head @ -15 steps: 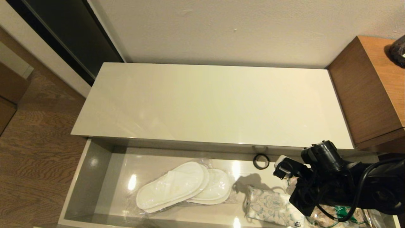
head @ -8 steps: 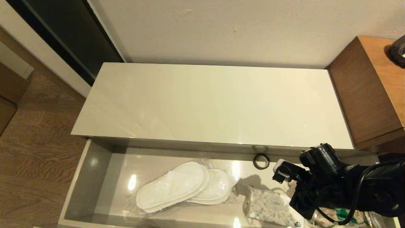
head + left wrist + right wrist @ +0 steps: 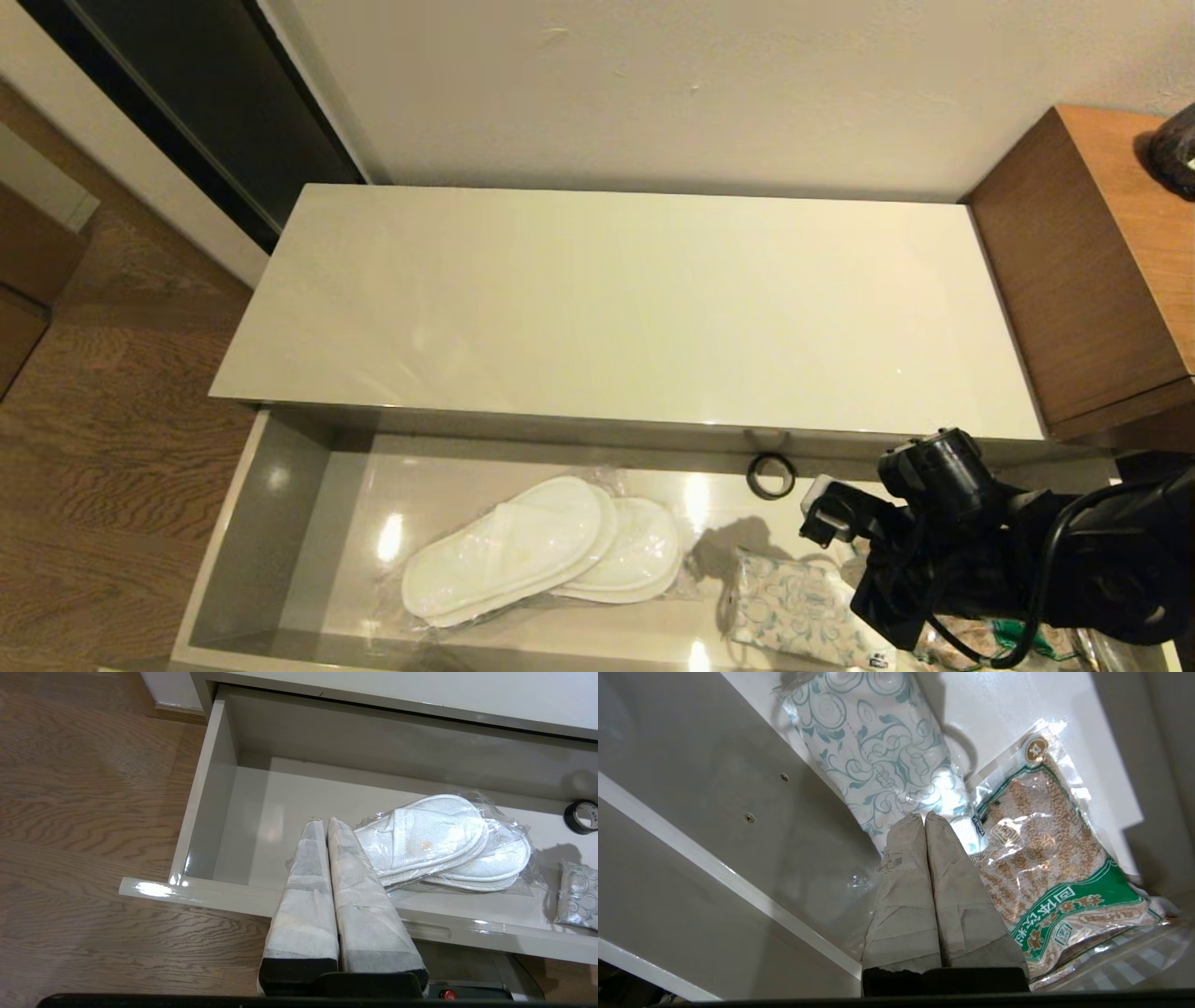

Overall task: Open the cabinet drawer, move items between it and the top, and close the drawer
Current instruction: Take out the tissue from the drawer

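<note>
The cabinet drawer (image 3: 280, 523) (image 3: 205, 812) stands pulled out below the bare cream top (image 3: 616, 299). Inside it lie the wrapped white slippers (image 3: 541, 551) (image 3: 434, 840) at the middle and the patterned tissue pack (image 3: 794, 611) (image 3: 878, 751) (image 3: 579, 896) to their right. My right gripper (image 3: 923, 817) is shut and empty, hanging over the drawer's right part above the seam between the tissue pack and the snack bag (image 3: 1055, 868); in the head view its arm (image 3: 980, 551) covers it. My left gripper (image 3: 320, 821) is shut and empty, near the drawer's front edge, left of the slippers.
A small black ring (image 3: 771, 476) (image 3: 580, 816) lies at the drawer's back wall. The taller brown wooden unit (image 3: 1102, 252) stands right of the cabinet with a dark object (image 3: 1176, 149) on it. Wooden floor (image 3: 103, 448) lies to the left.
My right arm has sunk a little and edged left over the drawer's right part. The slippers, the tissue pack and the ring lie as before.
</note>
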### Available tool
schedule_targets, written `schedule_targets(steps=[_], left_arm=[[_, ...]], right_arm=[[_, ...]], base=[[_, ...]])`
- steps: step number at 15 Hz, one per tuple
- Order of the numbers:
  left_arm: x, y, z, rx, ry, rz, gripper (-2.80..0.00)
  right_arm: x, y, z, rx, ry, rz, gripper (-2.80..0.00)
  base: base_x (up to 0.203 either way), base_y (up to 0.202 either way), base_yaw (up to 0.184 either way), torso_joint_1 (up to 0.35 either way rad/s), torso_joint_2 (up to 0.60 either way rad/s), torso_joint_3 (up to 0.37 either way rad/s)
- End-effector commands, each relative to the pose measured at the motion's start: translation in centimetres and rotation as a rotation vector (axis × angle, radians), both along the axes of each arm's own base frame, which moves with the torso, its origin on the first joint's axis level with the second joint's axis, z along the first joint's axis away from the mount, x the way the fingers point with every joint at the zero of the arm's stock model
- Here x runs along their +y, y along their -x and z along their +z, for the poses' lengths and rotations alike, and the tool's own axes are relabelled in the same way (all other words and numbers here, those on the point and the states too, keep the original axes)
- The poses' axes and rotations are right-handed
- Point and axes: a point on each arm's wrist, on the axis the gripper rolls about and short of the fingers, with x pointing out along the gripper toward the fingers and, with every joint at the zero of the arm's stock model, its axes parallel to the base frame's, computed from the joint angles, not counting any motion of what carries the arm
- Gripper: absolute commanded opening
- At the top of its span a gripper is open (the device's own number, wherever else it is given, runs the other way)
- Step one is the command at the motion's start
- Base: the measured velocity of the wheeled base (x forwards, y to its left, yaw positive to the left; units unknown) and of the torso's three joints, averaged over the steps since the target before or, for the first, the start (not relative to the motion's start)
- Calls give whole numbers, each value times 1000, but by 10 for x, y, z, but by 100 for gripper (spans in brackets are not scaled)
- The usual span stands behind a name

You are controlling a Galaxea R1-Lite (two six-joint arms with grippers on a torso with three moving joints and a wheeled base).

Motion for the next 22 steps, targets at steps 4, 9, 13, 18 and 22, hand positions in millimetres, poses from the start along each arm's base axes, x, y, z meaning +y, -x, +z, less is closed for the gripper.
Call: schedule_targets(steps=[4,9,13,18,22], left_arm=[[0,0,0,1,1,0,-280],[0,0,0,1,1,0,-280],[0,0,0,1,1,0,-280],[0,0,0,1,1,1,-280],[0,0,0,1,1,0,-280]], right_arm=[[5,4,-5,15,17,36,0],[7,2,-8,19,37,52,0],[8,5,-8,21,45,69,0],[10,3,-6,8,55,73,0],[10,4,-11,25,68,83,0]], base=[[0,0,0,0,0,0],[0,0,0,0,0,0],[0,0,0,0,0,0],[0,0,0,0,0,0],[0,0,0,0,0,0]])
